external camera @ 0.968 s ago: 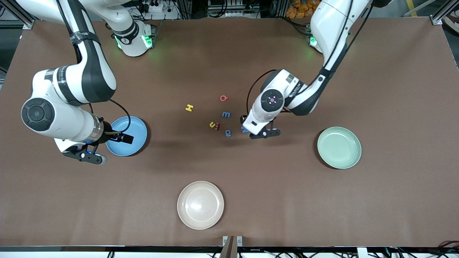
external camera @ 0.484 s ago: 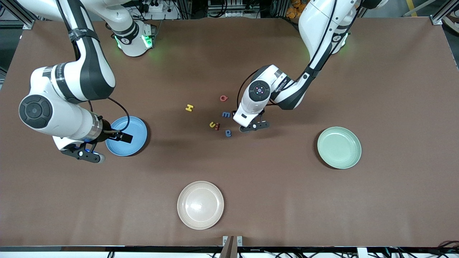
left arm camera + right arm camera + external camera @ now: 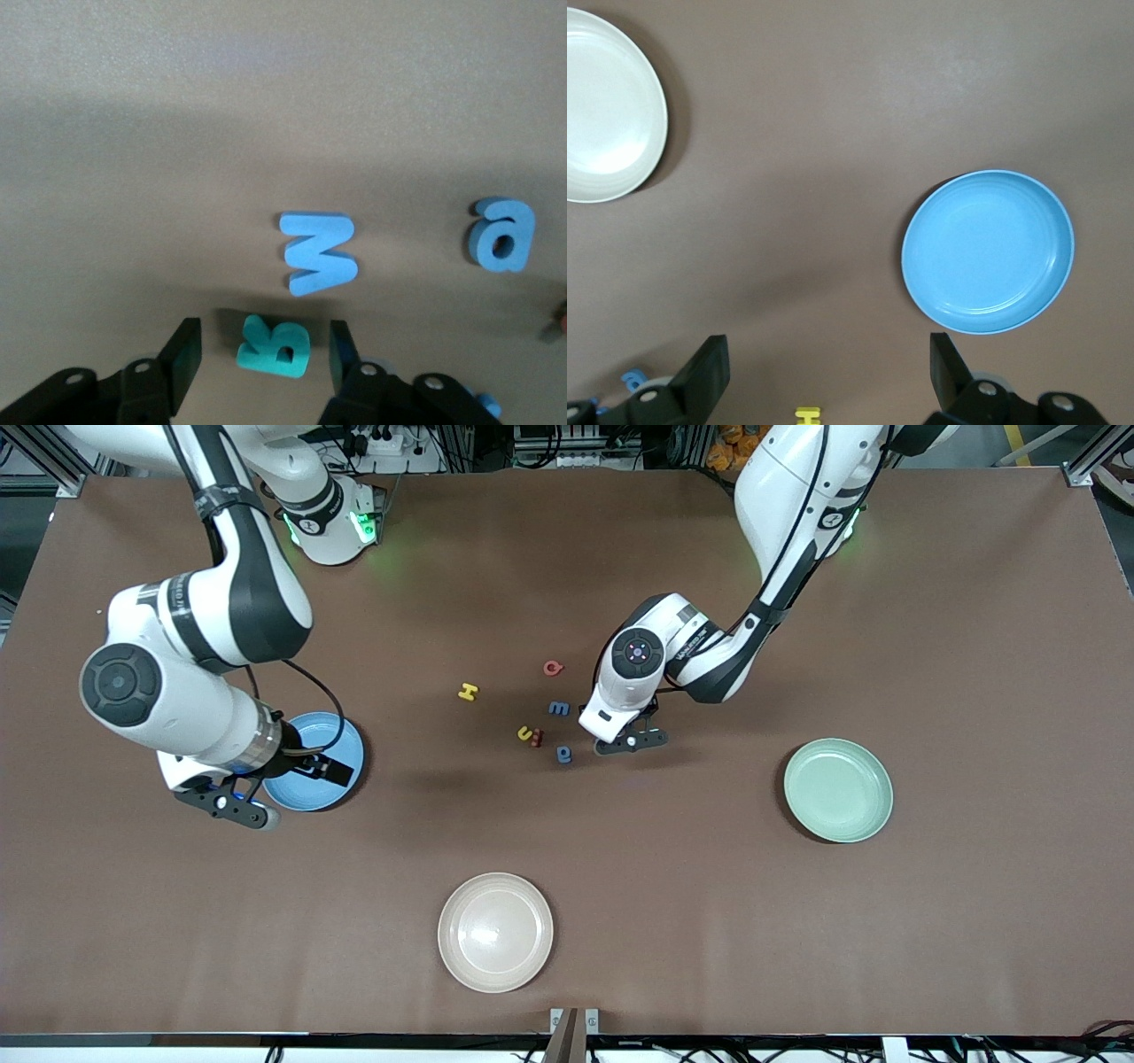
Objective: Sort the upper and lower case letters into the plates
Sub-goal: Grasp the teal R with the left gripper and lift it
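My left gripper (image 3: pixel 618 742) (image 3: pixel 263 359) is down at the table among the letters, open, with a teal letter (image 3: pixel 273 347) lying flat between its fingers and a gap on each side. A blue M-shaped letter (image 3: pixel 319 252) (image 3: pixel 558 708) and a blue "a" (image 3: pixel 502 234) (image 3: pixel 564 755) lie close by. A yellow H (image 3: pixel 468 692) (image 3: pixel 808 415), a red letter (image 3: pixel 553 668), a yellow letter (image 3: pixel 525 733) and a small red one (image 3: pixel 537 737) lie loose nearby. My right gripper (image 3: pixel 232 806) (image 3: pixel 827 372) hangs open and empty by the blue plate (image 3: pixel 312 762) (image 3: pixel 988 252). The mint green plate (image 3: pixel 837 790) holds nothing.
A cream-beige plate (image 3: pixel 495 932) (image 3: pixel 602 106) sits near the table's front edge, nearer the front camera than the letters. Brown tabletop stretches between the plates.
My left gripper has shifted over toward the letter cluster, come down around the teal letter, and its jaws have narrowed. My right arm has drifted slightly toward the middle beside the blue plate.
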`<state>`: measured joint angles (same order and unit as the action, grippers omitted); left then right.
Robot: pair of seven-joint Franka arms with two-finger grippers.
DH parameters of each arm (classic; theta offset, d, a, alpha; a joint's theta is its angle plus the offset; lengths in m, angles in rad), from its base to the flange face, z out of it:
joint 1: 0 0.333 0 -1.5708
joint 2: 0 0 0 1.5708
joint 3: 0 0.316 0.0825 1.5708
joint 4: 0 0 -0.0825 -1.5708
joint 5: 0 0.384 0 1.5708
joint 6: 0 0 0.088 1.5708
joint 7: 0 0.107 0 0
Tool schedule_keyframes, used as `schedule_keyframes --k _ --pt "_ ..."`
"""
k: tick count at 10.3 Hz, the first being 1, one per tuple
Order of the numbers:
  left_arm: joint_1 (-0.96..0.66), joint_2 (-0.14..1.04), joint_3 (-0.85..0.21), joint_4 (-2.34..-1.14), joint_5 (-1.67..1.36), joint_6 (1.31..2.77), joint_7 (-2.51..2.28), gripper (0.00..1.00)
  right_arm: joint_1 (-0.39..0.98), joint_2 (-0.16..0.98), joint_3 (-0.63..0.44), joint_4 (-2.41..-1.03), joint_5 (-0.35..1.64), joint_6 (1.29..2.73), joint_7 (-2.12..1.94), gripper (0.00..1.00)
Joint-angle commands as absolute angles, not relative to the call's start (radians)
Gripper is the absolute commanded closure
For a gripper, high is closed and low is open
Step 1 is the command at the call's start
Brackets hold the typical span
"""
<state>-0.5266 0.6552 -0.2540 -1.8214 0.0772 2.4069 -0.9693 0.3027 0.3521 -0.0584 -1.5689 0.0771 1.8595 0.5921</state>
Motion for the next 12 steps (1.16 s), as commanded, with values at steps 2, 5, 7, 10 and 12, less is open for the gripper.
schedule_keyframes --k 2,5,7,10,12 --pt "-0.555 0.672 -0.250 -1.825 0.130 2.436 -1.048 0.35 0.367 0.389 -0.063 -1.572 0.077 1.928 0.741 0.00" --pt "-0.557 0.676 -0.249 -1.824 0.132 2.437 -1.052 0.47 0.370 0.391 -0.064 -1.583 0.074 1.919 0.750 0.00" --pt "-0.555 0.676 -0.249 -1.821 0.132 2.437 -1.049 0.60 0.370 0.390 -0.064 -1.580 0.074 1.919 0.765 0.00" --pt "-0.554 0.675 -0.247 -1.819 0.132 2.436 -1.045 0.80 0.383 0.391 -0.064 -1.578 0.074 1.930 0.845 0.00" --pt "-0.548 0.672 -0.245 -1.806 0.132 2.419 -1.034 0.87 0.391 0.393 -0.064 -1.578 0.074 1.930 0.880 0.00"
